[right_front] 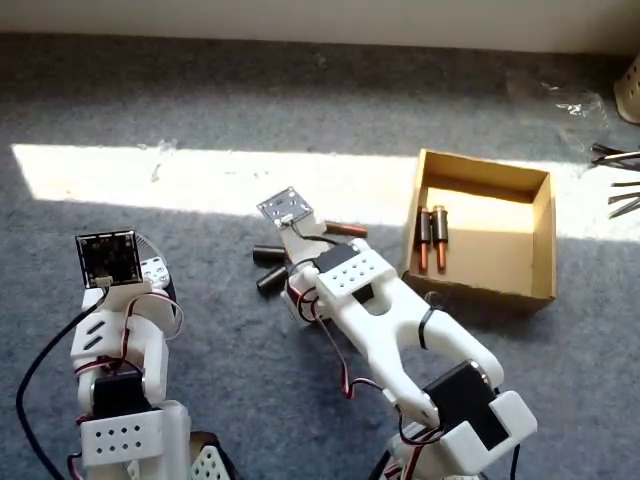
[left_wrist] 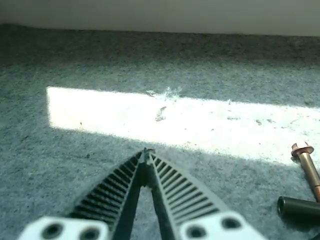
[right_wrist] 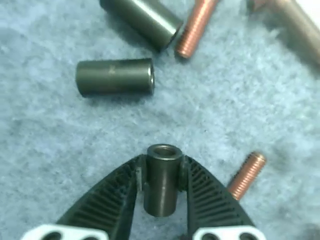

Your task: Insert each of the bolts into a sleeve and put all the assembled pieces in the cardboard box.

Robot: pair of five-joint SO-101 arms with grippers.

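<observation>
Right gripper [right_wrist: 162, 167]: jaws narrow, clamped on a sleeve [right_wrist: 161, 186]. It is held about upright, with the open bore showing at its top end and the pads [right_wrist: 127, 187] on opposite sides of the barrel. Left gripper [left_wrist: 146, 157]: jaws closed tip to tip on nothing, over bare carpet [left_wrist: 60, 160], apart from the pile.

Loose parts near the right gripper:
- a lying sleeve [right_wrist: 115, 76]
- a second sleeve [right_wrist: 142, 17] with a bolt [right_wrist: 196, 27], thread end just beside its mouth
- another bolt [right_wrist: 247, 174] just beside one finger [right_wrist: 207, 200]

In the high view the box [right_front: 486, 166] sits to the right of the pile. Two assembled pieces [right_front: 424, 232] lie side by side in it.

Handling, our read:
- **Sleeves:** They look like rigid dark metal, smooth and round, small but dense. They won't crush, so we can grip firmly. The risk is one rolling or twisting out between the ribbed pads. We take them across the barrel and never over the bore, which must be open for the bolt.
- **Bolts:** They are copper-coloured, with a threaded shank and a flanged head [left_wrist: 301, 148]. We take them on the shank close to the head, leaving the thread end free to enter. The threads give the pads bite, but they may catch on the sleeve rim if the bolt goes in tilted.
- **Carpet:** It is soft, so parts likely settle and don't roll far. Fingers probably need to press into the pile to get around a lying part.
</observation>
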